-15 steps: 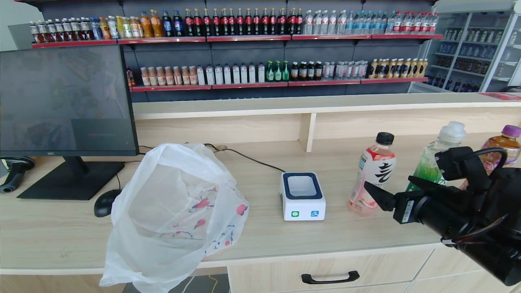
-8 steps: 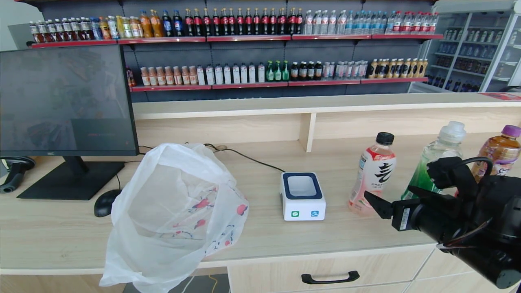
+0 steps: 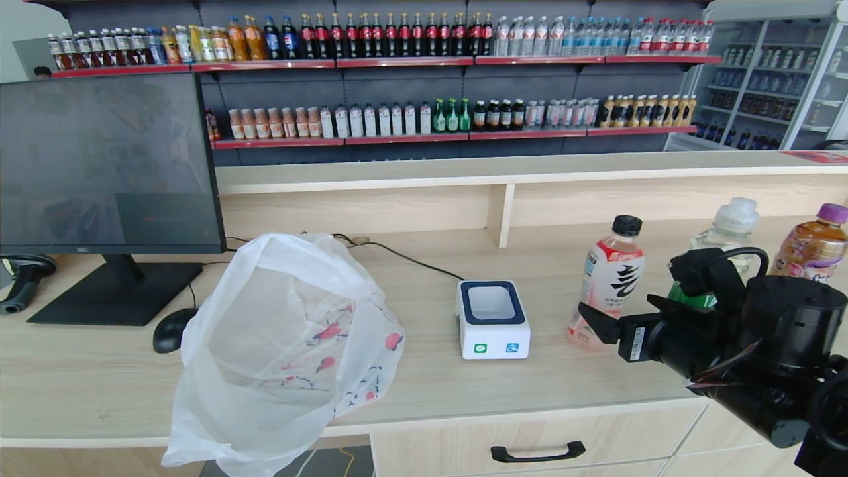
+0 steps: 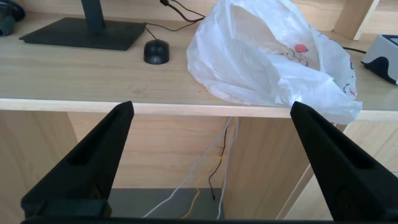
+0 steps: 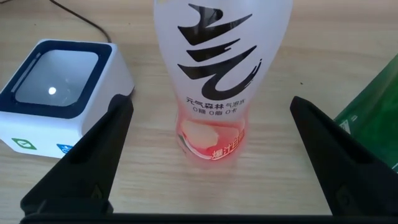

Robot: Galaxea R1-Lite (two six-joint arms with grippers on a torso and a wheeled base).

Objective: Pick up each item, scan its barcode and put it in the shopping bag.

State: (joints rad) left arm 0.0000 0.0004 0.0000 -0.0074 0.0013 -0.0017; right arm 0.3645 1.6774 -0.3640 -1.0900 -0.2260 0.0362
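Note:
A pink drink bottle (image 3: 608, 281) with a black cap stands upright on the wooden counter (image 3: 464, 384), right of the white barcode scanner (image 3: 492, 319). My right gripper (image 3: 616, 308) is open, level with the bottle's lower half and just short of it. From the right wrist, the pink bottle (image 5: 221, 81) stands ahead of the open gripper (image 5: 211, 106), centred between the fingers, with the scanner (image 5: 59, 93) beside it. The white shopping bag (image 3: 285, 344) sits open at the counter's front edge. My left gripper (image 4: 211, 106) is open below the counter edge, facing the bag (image 4: 273, 56).
A green bottle (image 3: 719, 238) and an amber bottle with a purple cap (image 3: 813, 245) stand right of the pink one, partly behind my right arm. A monitor (image 3: 106, 165), a mouse (image 3: 171, 329) and a handheld scanner (image 3: 23, 281) sit on the left. A raised ledge runs behind.
My right gripper has moved left and a little down, closing in on the pink bottle. Bottles, bag and scanner have not moved.

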